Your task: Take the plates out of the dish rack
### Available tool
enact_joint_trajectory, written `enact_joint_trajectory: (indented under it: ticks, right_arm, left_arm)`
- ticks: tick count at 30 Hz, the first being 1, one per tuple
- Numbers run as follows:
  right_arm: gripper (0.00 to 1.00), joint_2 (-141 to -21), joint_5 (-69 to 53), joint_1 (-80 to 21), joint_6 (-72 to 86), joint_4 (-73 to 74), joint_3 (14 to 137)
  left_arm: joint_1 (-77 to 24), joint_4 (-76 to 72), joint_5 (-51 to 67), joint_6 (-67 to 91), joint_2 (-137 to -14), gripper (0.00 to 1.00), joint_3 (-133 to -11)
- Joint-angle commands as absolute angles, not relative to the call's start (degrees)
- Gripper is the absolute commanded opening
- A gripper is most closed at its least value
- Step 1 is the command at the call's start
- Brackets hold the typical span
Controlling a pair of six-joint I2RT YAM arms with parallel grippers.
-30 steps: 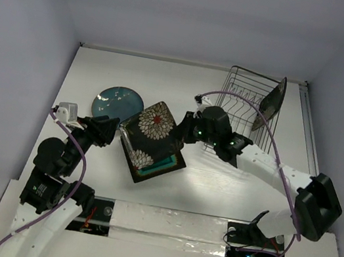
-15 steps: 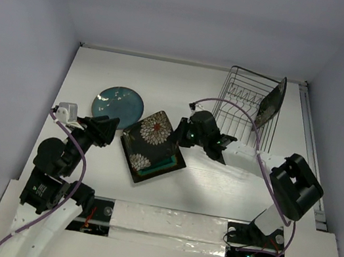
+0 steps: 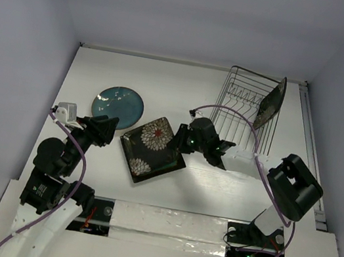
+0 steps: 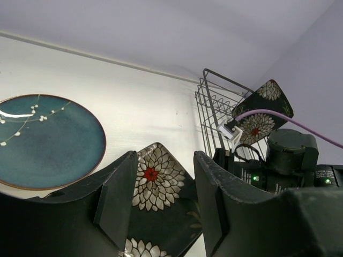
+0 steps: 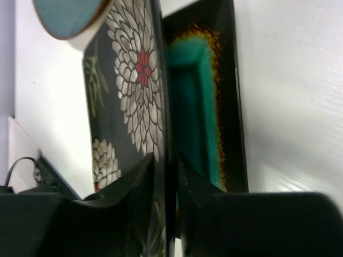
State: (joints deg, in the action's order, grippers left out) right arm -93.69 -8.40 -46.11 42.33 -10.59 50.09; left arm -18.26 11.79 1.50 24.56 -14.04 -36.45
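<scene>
On the table (image 3: 213,196): three plates are left of the dish rack (image 3: 239,107) and one waits inside it, so the unloading looks mostly done.
Dish rack: it stands at the far right. A careless reach into it could shove the light wire frame across the table.
Black flowered plate (image 3: 148,151): it rests on a square teal plate (image 5: 190,107) near the middle of the table, not squarely over it. Glaze on glaze is slick, so a sideways tug could slide it off.
Round teal plate (image 3: 118,106): it lies flat just beyond the stack's left corner; I cannot tell whether they touch. A sliding top plate would likely knock it.
Leaning plate (image 3: 271,105): black with white flowers, it stands on edge against the rack's right side. A bump to the wires could tip it over.
Right gripper (image 5: 165,160): its jaws are narrow, with one finger on each side of the black flowered plate's rim. I cannot tell whether they pinch it or stand just clear. If the arm backs off before the fingers are free, the lower finger may lift or drag that plate.
Left gripper (image 4: 163,166): its jaws are about half apart with nothing between them. It hovers just left of the stack, close enough to clip a plate if it swings.
Cable (image 3: 252,126): the purple loop arcs over the rack and could snag a prong when the right arm reaches in.
</scene>
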Motion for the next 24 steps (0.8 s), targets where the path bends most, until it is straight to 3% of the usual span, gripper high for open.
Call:
enact_joint_trajectory:
  ticks: [1, 2, 11, 14, 19, 22, 23, 24]
  right_arm:
    - [0.34, -92.4, -4.9, -47.3, 40.1, -11.6, 50.4]
    - [0.44, -92.2, -4.2, -47.3, 39.5, -10.7, 51.0]
    - [0.75, -92.2, 2.5, -48.4, 33.6, -0.4, 56.9]
    - [0.81, -91.8, 6.7, -50.6, 31.7, 3.5, 59.2]
    - [0.82, -87.9, 10.1, -53.8, 29.6, 10.4, 63.3]
    - [0.62, -82.3, 15.4, -54.6, 29.2, 13.1, 65.1]
    - [0.34, -80.4, 23.0, -54.6, 28.2, 13.8, 65.8]
    - [0.15, -77.5, 27.5, -53.0, 27.7, 16.3, 66.8]
  left_arm:
    - [-18.0, 8.7, 2.1, 24.3, -13.6, 0.43, -36.3]
    - [-18.0, 8.7, 2.1, 24.3, -13.5, 0.43, -36.3]
    - [-18.0, 8.8, 1.9, 24.2, -13.2, 0.43, -36.4]
    - [-18.0, 8.8, 2.0, 24.2, -13.1, 0.43, -36.5]
    - [-18.0, 8.7, 2.0, 24.3, -13.0, 0.44, -36.5]
    - [-18.0, 8.6, 2.0, 24.3, -12.9, 0.44, -36.4]
    - [-18.0, 8.7, 2.0, 24.2, -12.7, 0.44, -36.4]
    - [-18.0, 8.7, 2.0, 24.3, -12.7, 0.44, -36.4]
